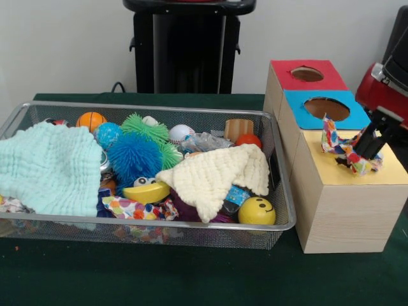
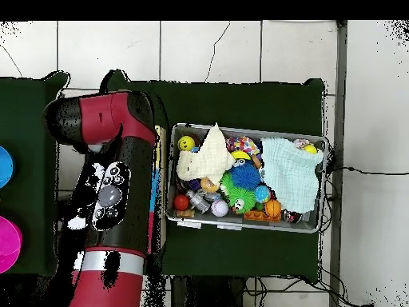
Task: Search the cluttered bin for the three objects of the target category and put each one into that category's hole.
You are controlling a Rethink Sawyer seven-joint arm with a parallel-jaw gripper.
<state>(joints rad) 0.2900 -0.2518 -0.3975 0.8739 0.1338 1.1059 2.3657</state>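
The wire mesh bin (image 1: 159,224) stands left of centre on the green table and also shows in the overhead view (image 2: 323,184). My gripper (image 1: 368,148) reaches in from the right, low over the yellow top (image 1: 319,169) of the wooden box. It is shut on a dotted fabric piece (image 1: 341,148) that lies bunched on that top and hides the hole. A second dotted fabric piece (image 1: 131,208) lies at the bin's front and a third (image 1: 9,204) at its left end. In the overhead view my arm (image 2: 120,184) hides the gripper and boxes.
A mint-green cloth (image 1: 48,166) and a cream cloth (image 1: 210,175) cover much of the bin, among balls, a spiky blue toy (image 1: 134,156) and a yellow smiley ball (image 1: 256,210). The blue-topped hole (image 1: 326,108) and red-topped hole (image 1: 307,74) lie behind the yellow top.
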